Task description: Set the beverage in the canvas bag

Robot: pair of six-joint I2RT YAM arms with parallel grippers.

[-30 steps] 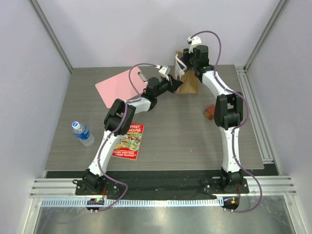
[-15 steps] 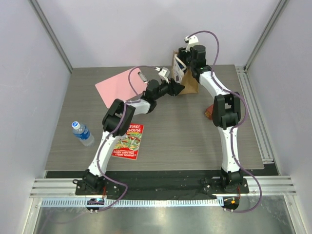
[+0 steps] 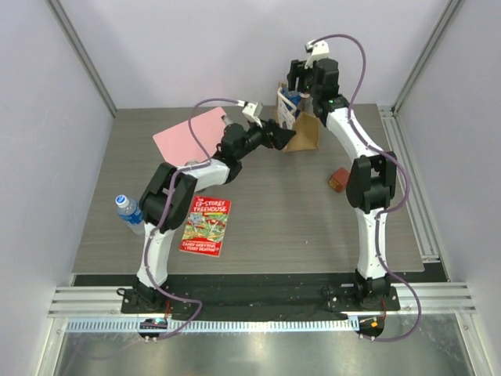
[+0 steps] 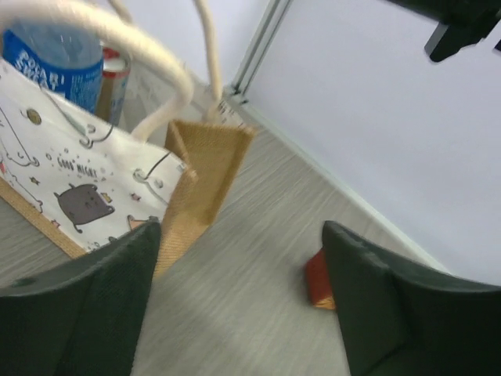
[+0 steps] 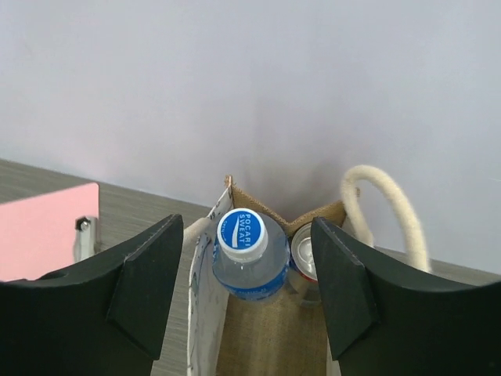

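Observation:
The canvas bag (image 3: 302, 130) stands upright at the back of the table, with its white cartoon panel (image 4: 74, 184) and cream loop handles (image 5: 387, 207). Inside it stand the beverage (image 5: 249, 254), a clear bottle with a blue cap and blue label, and a can (image 5: 305, 254). My right gripper (image 5: 246, 235) hangs open just above the bag's mouth, its fingers on either side of the bottle and apart from it. My left gripper (image 4: 243, 298) is open beside the bag's left side, with only table between its fingers.
A second bottle with a blue cap (image 3: 131, 213) stands on the table at the left. A red picture book (image 3: 206, 225) lies in front, a pink clipboard (image 3: 190, 137) at the back left, and a small red object (image 3: 338, 180) to the right of the bag.
Both grippers went from shut to open. The right one let go of the bottle in the bag and rose. The left one released the bag's edge and its arm rose.

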